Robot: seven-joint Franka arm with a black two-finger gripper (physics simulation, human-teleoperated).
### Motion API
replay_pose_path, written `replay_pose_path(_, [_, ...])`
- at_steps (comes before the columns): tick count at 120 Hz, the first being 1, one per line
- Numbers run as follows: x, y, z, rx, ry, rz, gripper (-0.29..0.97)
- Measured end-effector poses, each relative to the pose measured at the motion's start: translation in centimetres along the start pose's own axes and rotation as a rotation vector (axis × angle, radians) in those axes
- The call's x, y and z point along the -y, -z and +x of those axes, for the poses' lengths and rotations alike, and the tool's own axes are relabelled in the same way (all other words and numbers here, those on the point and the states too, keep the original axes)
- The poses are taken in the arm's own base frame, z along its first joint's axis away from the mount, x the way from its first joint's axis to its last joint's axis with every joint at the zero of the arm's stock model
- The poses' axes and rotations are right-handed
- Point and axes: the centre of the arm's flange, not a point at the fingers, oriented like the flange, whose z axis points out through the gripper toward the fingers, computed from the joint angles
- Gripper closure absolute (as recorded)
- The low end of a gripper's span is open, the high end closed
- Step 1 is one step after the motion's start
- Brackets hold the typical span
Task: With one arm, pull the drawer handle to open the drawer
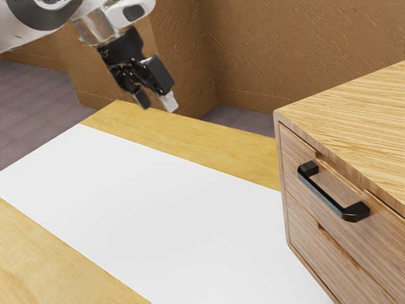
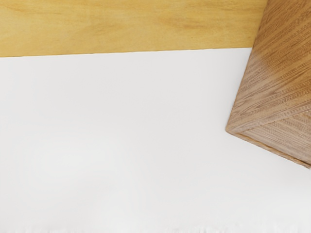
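Our pincer [image 1: 157,101] hangs in the air above the far edge of the bench [image 1: 190,139], at the exterior view's upper left. Its two fingers stand apart and hold nothing. Below it, a broad white sheet [image 1: 158,215] covers the middle of the bench, with bare yellow wood on both sides. Well apart from the pincer, at the exterior view's right, a wooden cabinet [image 1: 354,114] stands on the sheet. Its upper drawer [image 1: 292,155] sits flush with the cabinet's face. The black drawer handle [image 1: 332,190] is a bar lying level along the drawer front, its long axis running from upper left to lower right. In the wrist view, a cabinet corner [image 2: 277,87] rests on the white sheet.
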Motion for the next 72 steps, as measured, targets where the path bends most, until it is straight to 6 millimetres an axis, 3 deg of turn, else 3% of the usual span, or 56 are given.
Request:
replay_pose_path(10, [-4.6,-0.3,-2.9,0.029,-0.045,-0.038,0.03])
replay_pose_path(17, [-6.5,-3.5,-6.2,0.048,-0.034,-0.046,0.03])
replay_pose_path(20, [-7.1,-3.9,-7.2,0.009,-0.023,-0.037,0.03])
replay_pose_path(26, [-9.4,-3.1,-9.0,-0.073,0.017,-0.03,0.03])
replay_pose_path(33, [-11.6,-2.3,-10.7,-0.083,0.182,-0.07,0.03])
replay_pose_path(60, [-11.9,-2.7,-11.9,0.004,0.753,-0.108,0.03])
replay_pose_path(72, [-14.7,-4.4,-11.6,0.027,0.877,-0.066,0.03])
